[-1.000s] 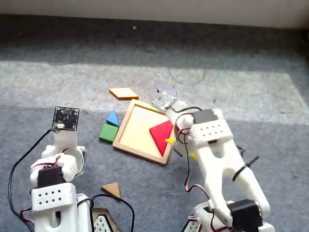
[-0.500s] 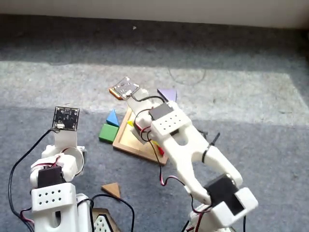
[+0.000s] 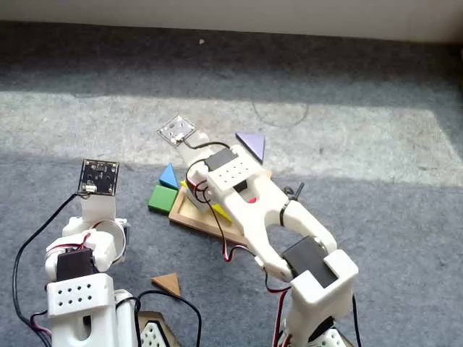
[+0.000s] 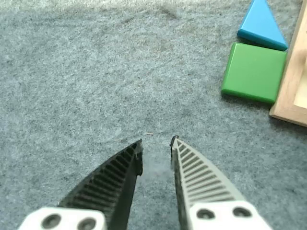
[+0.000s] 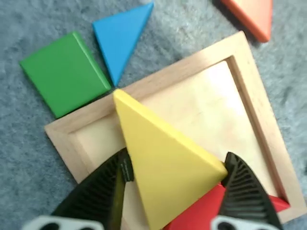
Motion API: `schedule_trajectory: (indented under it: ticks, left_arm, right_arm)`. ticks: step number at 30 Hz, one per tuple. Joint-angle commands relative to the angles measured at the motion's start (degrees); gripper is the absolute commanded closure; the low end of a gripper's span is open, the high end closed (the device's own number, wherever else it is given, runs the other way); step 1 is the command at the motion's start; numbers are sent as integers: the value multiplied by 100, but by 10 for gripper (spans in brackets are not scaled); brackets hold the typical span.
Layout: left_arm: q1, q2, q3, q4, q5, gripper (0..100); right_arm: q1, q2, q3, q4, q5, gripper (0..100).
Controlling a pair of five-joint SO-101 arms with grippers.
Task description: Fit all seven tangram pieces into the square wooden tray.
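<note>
Swinging across from the tray's right edge, the white right arm [image 3: 260, 210] now lies over most of the square wooden tray [image 5: 254, 81], its wrist out past the far corner. That carries the large yellow wooden triangle [image 5: 163, 158] along. The right gripper [image 5: 180, 167] has its dark jaws spread wide and pressed on two opposite edges of the piece. The piece hangs over the tray's floor with one tip across the rim by the green wooden square [image 5: 64, 72]. I'd say it is being lined up, not yet seated; whether it touches the wood I cannot tell. The red wooden triangle [image 5: 206, 211] lies in the tray, partly under the yellow one. The left arm has not stirred, and the left gripper [image 4: 156, 146] sits a little parted over bare carpet, holding nothing. The small blue wooden triangle [image 5: 120, 31] waits just outside the rim.
</note>
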Motion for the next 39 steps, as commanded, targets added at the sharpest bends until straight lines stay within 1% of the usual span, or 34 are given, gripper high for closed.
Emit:
schedule_trajectory:
  ticks: [1,5,9,14,15,18,22,25,28,29,35,39]
  left_arm:
    - [-66,-66,-40,-79,-53,884]
    - [-66,-66,-40,-79,-53,884]
    - [-66,-66,-40,-79,-53,884]
    - [-66,-66,-40,-79,-53,884]
    - [-66,-66,-31,-79,-53,884]
    - [-66,-66,-31,-79,-53,884]
    - [-66,-66,-31,-88,-53,884]
    - [-66,-66,-31,-97,-53,884]
    - [-66,-66,-31,-105,-53,884]
    - [-66,-66,-31,-105,-53,884]
    - [-66,-66,-31,-105,-53,884]
    - [-66,-66,-31,-105,-53,884]
  right_arm:
    - [-154,-110,40,-57,273,807]
    - [-215,-110,215,198,554,806]
    - [-215,-110,215,699,589,793]
    - [-189,-127,207,1385,580,652]
    - [-198,-136,198,1420,580,638]
    - [-259,-171,57,1499,580,636]
    - [-312,-699,-75,1604,554,636]
    - [-277,-1191,-66,1499,299,637]
    - [-57,-1543,-40,1095,229,639]
    - [31,-1569,-13,998,229,651]
    - [453,-1411,541,66,264,800]
    - [541,-1226,743,-4,264,880]
